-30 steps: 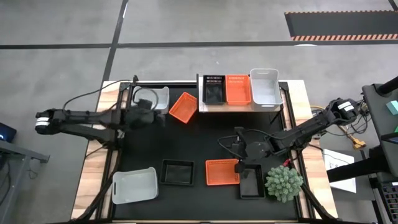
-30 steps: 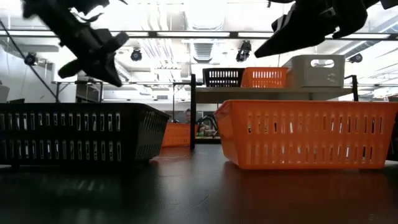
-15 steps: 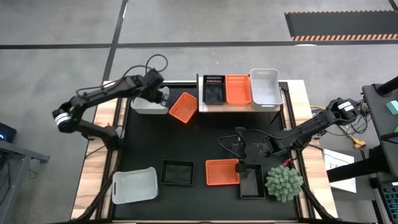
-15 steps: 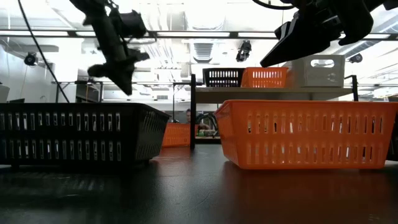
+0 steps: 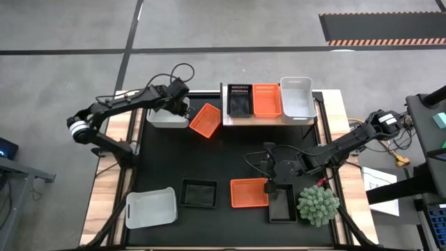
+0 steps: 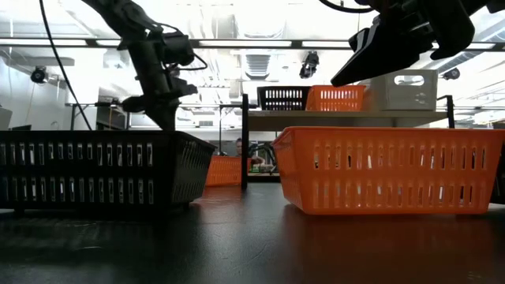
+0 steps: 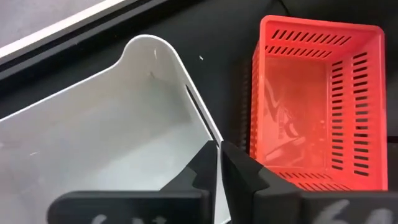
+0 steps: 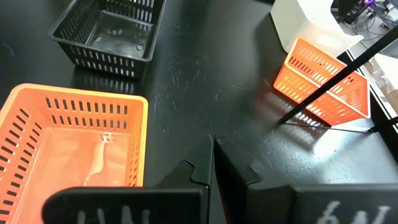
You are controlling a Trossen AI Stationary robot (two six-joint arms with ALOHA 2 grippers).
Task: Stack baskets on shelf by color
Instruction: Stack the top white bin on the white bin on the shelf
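The shelf (image 5: pixel 244 120) at the far side carries a black basket (image 5: pixel 239 101), an orange one (image 5: pixel 266 100) and a white one (image 5: pixel 297 97). My left gripper (image 5: pixel 184 109) is shut on the far-left white basket (image 5: pixel 166 113), next to a tilted orange basket (image 5: pixel 205 120). My right gripper (image 5: pixel 268 184) is shut and empty. It hovers above the mat by the near orange basket (image 5: pixel 249 193) and shows high up in the low view (image 6: pixel 341 76). My left gripper (image 7: pixel 219 155) pinches the rim of the white basket's end wall (image 7: pixel 210 134), the wall with the handle slot that faces the orange basket. One finger is inside the basket and one outside. The fingers come from above, pointing down. The basket rests on the table.
A white basket (image 5: pixel 150 208), a black basket (image 5: pixel 199 193) and another black basket (image 5: pixel 282 206) sit along the near side. A green spiky plant (image 5: pixel 318 204) stands near right. The black mat's middle (image 5: pixel 223 157) lies bare.
My left arm has swung from the table's left side toward the far edge, over the far-left white basket. Its gripper has come down onto that basket's wall beside the tilted orange basket.
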